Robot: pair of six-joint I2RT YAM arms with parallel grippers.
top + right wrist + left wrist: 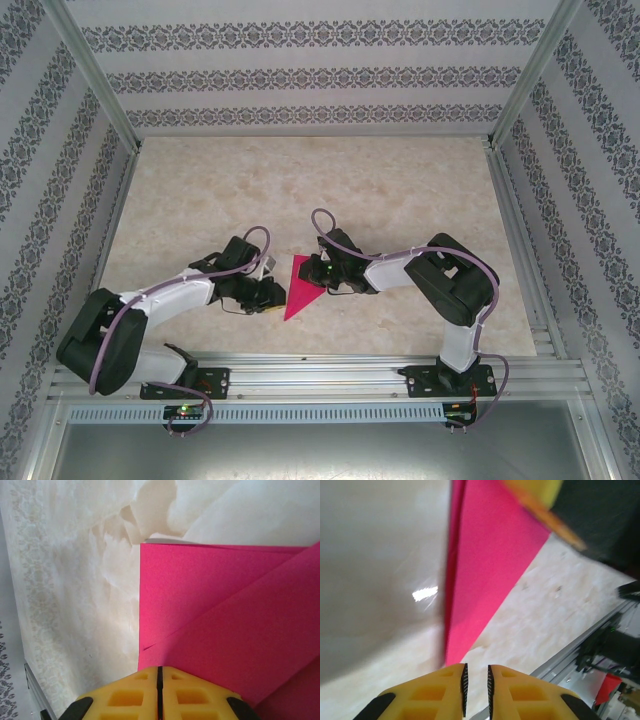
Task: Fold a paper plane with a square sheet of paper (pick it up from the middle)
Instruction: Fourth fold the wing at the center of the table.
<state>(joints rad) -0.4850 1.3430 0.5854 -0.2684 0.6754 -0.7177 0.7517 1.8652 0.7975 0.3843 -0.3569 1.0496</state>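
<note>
Near edge: metal rail [320, 375] carrying both arm bases, the left arm folded low, the right arm elbowed out to the right.

Mid table [400, 190], near-centre: pink paper [300, 285] [490, 565] [225, 620] lies flat on the marbled top between the two grippers. It is folded to a narrow triangle, with its point toward the near side and its wide end far. Overlapping folded layers show in the right wrist view.

Left gripper [268, 292] [476, 666]: at the paper's left edge, jaws a thin slit apart, nothing between them. The paper's near tip ends just past its left fingertip.

Right gripper [322, 275] [160, 668]: at the paper's right edge, jaws closed tight together, tips on the paper. Cannot tell whether a layer is pinched or merely pressed.

Far: bare table, then patterned wall [300, 75].
</note>
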